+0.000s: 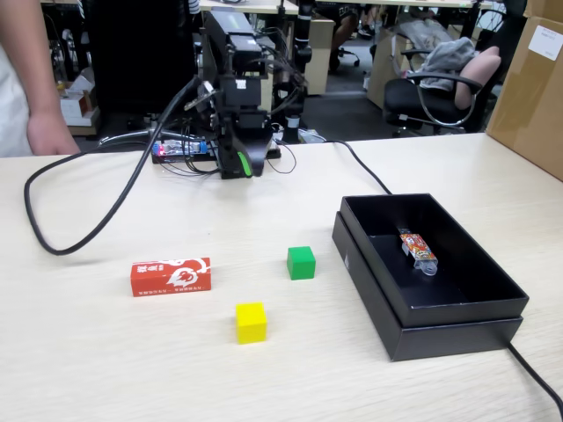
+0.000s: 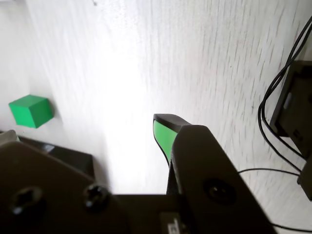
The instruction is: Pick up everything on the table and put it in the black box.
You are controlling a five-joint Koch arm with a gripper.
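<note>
Gripper (image 1: 244,164) folded low at the arm's base at the far edge of the table (image 1: 106,369); only one green-padded tip shows, so jaw state cannot be told. Red carton (image 1: 171,276), yellow cube (image 1: 251,323) and green cube (image 1: 301,262) lie apart on the table. Black box (image 1: 457,330) stands right in the fixed view, holding a wrapped packet (image 1: 417,249)

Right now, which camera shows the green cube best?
The fixed view: the green cube sits whole on the table, beside the black box. The wrist view catches it only at the left edge.
</note>
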